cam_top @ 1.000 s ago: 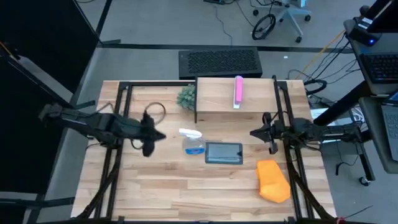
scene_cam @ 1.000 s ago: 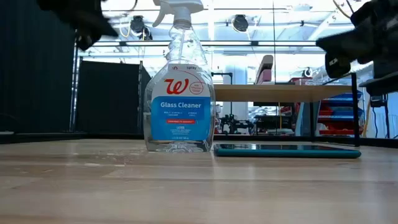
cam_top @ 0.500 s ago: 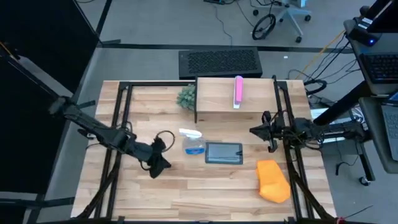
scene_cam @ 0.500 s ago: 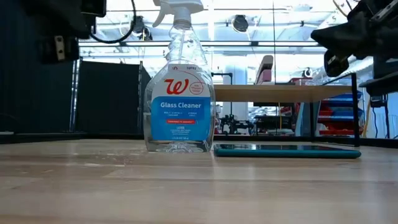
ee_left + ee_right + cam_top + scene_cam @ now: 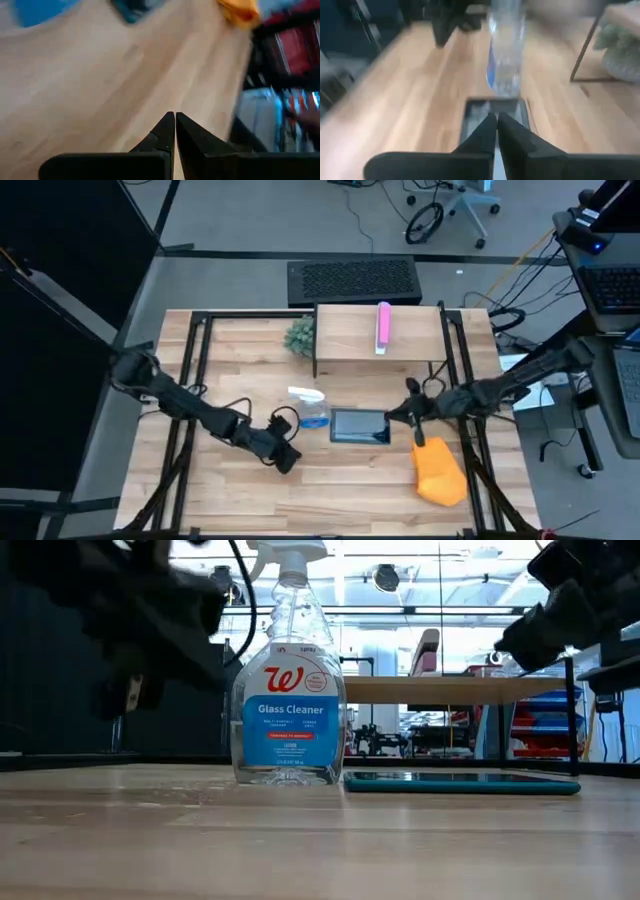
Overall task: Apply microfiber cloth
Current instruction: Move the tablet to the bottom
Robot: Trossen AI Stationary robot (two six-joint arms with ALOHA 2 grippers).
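The orange microfiber cloth (image 5: 440, 470) lies bunched on the table near the right front, and shows far off in the left wrist view (image 5: 239, 11). A dark tablet (image 5: 358, 426) lies flat at the table's centre, to the cloth's left. My right gripper (image 5: 402, 418) hangs shut over the tablet's right end (image 5: 495, 112), well above it, as the low view shows. My left gripper (image 5: 288, 460) is shut above bare wood, left of and nearer than the tablet, its fingertips (image 5: 175, 116) together. Neither gripper touches the cloth.
A glass-cleaner spray bottle (image 5: 310, 412) stands upright just left of the tablet. A raised wooden shelf (image 5: 350, 335) at the back carries a pink bar (image 5: 383, 326), with a small plant (image 5: 300, 335) beside it. Black frame rails run along both table sides.
My left gripper has swept from the table's left side toward the near edge and the right, ending near the table's middle. My right gripper has moved left from the right rail to over the tablet's right end. Cloth, tablet and bottle have stayed put.
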